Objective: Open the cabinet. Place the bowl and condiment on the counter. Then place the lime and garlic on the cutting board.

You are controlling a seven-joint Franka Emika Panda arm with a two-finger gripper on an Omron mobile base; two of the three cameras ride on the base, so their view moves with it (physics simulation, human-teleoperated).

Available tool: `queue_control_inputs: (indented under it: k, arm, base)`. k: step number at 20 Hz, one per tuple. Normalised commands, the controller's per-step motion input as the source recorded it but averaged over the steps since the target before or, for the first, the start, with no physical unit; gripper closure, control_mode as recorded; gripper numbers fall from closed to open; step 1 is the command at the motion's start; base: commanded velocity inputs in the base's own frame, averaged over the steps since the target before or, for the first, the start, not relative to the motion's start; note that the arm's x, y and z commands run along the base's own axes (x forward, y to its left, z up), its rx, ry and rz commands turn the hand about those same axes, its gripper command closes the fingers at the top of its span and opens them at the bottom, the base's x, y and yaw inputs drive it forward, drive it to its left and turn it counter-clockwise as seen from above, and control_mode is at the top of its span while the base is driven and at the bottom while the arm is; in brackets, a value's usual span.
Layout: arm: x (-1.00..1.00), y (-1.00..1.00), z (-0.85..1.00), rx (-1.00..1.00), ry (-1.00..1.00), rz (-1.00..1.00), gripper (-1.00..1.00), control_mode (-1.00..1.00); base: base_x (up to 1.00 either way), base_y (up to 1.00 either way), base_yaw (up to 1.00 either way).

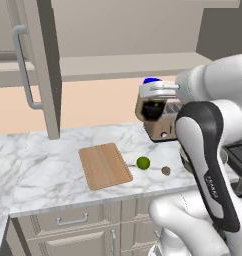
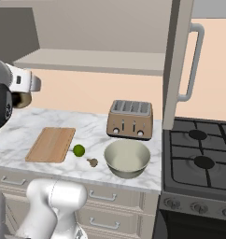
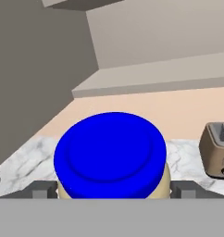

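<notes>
Hand view showed the blue-lidded jar (image 3: 111,155) between the wide-apart fingers (image 3: 40,189) of the claw (image 3: 112,190), high over the worktop (image 3: 26,162), probably for setting it down. Right base view added the bowl (image 2: 127,158) by the toaster (image 2: 130,119), with lime (image 2: 79,150) and garlic (image 2: 92,162) beside the board (image 2: 52,144).
</notes>
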Motion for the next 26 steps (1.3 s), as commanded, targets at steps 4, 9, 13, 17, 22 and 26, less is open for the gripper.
queue_control_inputs:
  k: [4,9,13,17,22,26]
  arm:
    - [-0.29,0.14,-0.47,-0.02,0.09,0.06,1.00,-1.00]
    - [-0.03,0.03,-0.32,-0.05,0.02,0.01,1.00,-1.00]
    - [0.00,0.03,-0.47,-0.01,0.00,0.00,1.00,-1.00]
    - [0.03,0.26,-0.69,0.00,0.01,0.00,1.00,-1.00]
    - [0.00,0.46,-0.45,0.00,0.07,0.05,1.00,-1.00]
    - [0.24,0.49,-0.37,0.00,0.07,0.06,1.00,-1.00]
  base:
    - [0.00,0.00,0.00]
    - [0.00,0.00,0.00]
    - [0.00,0.00,0.00]
    - [0.00,0.00,0.00]
    - [0.00,0.00,0.00]
    - [0.00,0.00,0.00]
